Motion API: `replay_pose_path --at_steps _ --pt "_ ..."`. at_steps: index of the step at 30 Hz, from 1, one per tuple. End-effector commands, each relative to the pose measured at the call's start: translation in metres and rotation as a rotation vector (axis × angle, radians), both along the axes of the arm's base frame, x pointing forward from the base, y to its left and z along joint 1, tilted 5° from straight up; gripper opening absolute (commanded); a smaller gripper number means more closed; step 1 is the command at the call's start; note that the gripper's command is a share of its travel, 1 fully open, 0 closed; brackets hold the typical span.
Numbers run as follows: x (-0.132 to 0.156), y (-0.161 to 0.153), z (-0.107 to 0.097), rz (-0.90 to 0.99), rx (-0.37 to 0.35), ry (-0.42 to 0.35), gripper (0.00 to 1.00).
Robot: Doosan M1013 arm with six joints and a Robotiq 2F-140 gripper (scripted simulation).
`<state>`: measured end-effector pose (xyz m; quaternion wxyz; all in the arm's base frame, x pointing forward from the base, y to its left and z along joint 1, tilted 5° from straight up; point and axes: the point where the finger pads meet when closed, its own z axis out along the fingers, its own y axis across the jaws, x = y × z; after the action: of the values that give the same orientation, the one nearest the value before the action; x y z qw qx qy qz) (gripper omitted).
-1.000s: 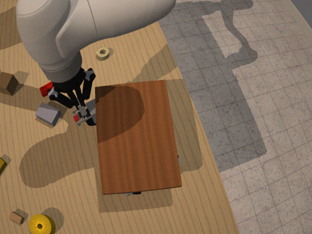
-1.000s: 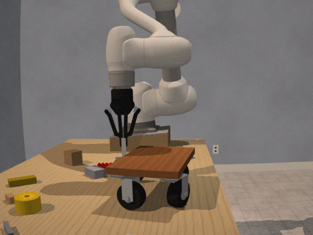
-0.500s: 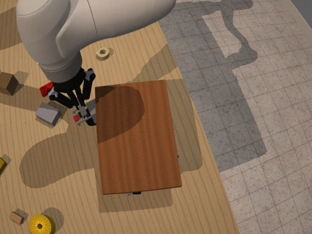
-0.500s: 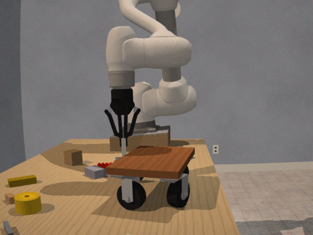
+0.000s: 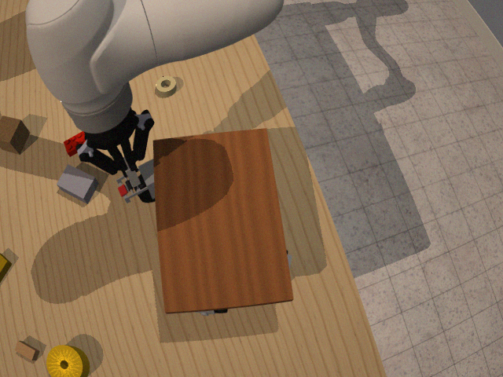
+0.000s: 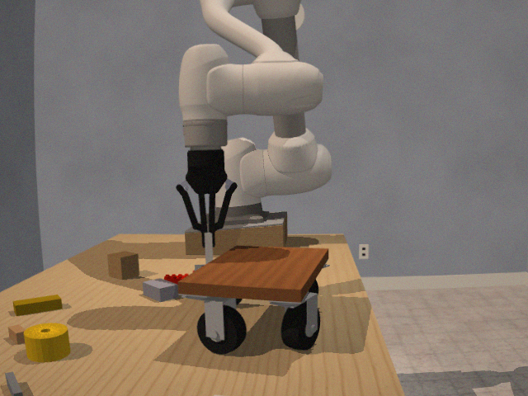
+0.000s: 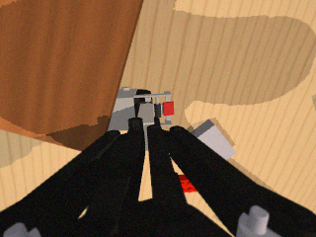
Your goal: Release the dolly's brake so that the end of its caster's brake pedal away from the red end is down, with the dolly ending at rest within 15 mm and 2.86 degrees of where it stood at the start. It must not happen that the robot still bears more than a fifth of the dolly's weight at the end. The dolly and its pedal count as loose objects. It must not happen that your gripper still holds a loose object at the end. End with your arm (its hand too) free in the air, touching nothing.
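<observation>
The dolly (image 5: 221, 219) has a brown wooden deck and black caster wheels (image 6: 221, 330). It stands on the wooden table and shows in the exterior view (image 6: 257, 272) too. A caster with a grey brake pedal (image 5: 130, 184) sticks out from the deck's left edge. The pedal's red end (image 5: 122, 189) points away from the deck; it also shows in the wrist view (image 7: 169, 108). My gripper (image 5: 132, 175) is shut and empty. Its fingertips (image 7: 144, 119) stand right over the pedal's grey part (image 7: 145, 110) beside the deck's corner. Whether they touch it I cannot tell.
A grey block (image 5: 77, 183) and a red studded brick (image 5: 74, 142) lie left of the pedal. A brown cube (image 5: 13, 133), a cream ring (image 5: 165, 85), a yellow cylinder (image 5: 64, 362), a small tan block (image 5: 27, 349) and a yellow bar (image 6: 37, 304) are scattered about. The table edge runs right of the dolly.
</observation>
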<state>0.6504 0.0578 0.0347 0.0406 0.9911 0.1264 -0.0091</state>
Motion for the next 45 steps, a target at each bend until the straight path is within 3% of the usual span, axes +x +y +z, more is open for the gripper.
replay_pose_path --at_steps 1,45 --pt "0.000 0.000 0.000 0.000 0.000 0.000 0.00" --pt "0.000 -0.001 -0.010 0.000 0.000 0.000 0.00"
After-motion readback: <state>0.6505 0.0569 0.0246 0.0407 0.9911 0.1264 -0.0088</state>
